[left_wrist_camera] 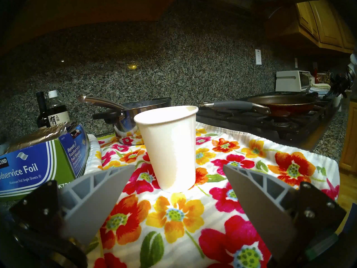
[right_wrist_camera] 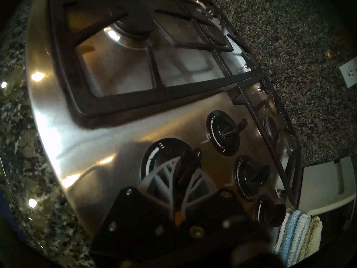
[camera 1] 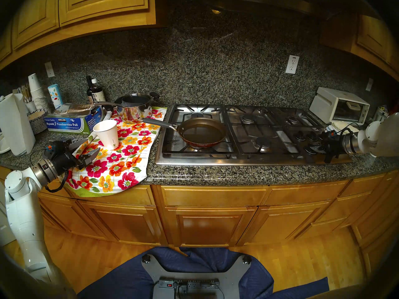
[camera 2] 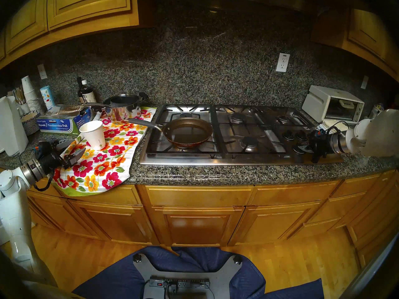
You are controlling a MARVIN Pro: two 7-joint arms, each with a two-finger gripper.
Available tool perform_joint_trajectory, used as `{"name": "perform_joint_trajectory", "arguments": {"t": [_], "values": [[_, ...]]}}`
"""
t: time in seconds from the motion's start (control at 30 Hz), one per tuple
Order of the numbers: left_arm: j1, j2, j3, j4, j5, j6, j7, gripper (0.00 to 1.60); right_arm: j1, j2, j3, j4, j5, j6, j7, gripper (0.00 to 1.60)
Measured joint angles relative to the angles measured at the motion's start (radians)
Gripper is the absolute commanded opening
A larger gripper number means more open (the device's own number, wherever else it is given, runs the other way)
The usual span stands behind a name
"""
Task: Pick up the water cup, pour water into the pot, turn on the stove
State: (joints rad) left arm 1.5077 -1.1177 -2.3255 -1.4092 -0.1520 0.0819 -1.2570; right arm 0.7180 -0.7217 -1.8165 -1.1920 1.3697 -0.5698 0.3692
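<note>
Two printed labels stand out for you: the foil box [left_wrist_camera: 38, 165] just to the left of your left gripper [left_wrist_camera: 178, 176] reads "Kirkland", "Reynolds Foodservice Foil" and "Aluminum Foil Single Sheets", and the dark bottle [left_wrist_camera: 56, 111] beyond it carries a label in Chinese characters. On the stove [right_wrist_camera: 92, 126], the knob dials read "HI" and "LO" in white.

Your left gripper stands wide apart and holds nothing. The water cup [left_wrist_camera: 170, 147] stands upright straight ahead of it on the flowered towel [left_wrist_camera: 241, 184], a little past the fingertips [left_wrist_camera: 119, 172] and clear of both; from the head view its small green logo shows low on the side. The steel saucepan [left_wrist_camera: 125, 118] sits behind the cup. The pot [camera 1: 203, 132] rests on the front-left burner, ahead and to the right of this gripper, its grey handle reaching back over the towel's edge toward the cup.

Your right gripper [right_wrist_camera: 185, 165] is closed on the large knob [right_wrist_camera: 166, 159] nearest the stove's front edge; the grey fingers [right_wrist_camera: 164, 172] pinch the knob's black bar between them. Three smaller knobs lie just beyond and to the right of it. Folded cloths [right_wrist_camera: 297, 234] and the white toaster oven [right_wrist_camera: 326, 186] lie further right of that gripper.
</note>
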Motion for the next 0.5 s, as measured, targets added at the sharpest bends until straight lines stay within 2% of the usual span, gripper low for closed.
{"name": "perform_joint_trajectory", "arguments": {"t": [0.23, 0.5], "values": [[0.000, 0.000, 0.000, 0.000, 0.000, 0.000, 0.000, 1.60, -0.006, -0.017, -0.020, -0.001, -0.060, -0.037, -0.052, 0.00], [0.000, 0.000, 0.000, 0.000, 0.000, 0.000, 0.000, 1.60, -0.018, -0.035, -0.045, -0.001, -0.152, -0.090, -0.146, 0.00]]}}
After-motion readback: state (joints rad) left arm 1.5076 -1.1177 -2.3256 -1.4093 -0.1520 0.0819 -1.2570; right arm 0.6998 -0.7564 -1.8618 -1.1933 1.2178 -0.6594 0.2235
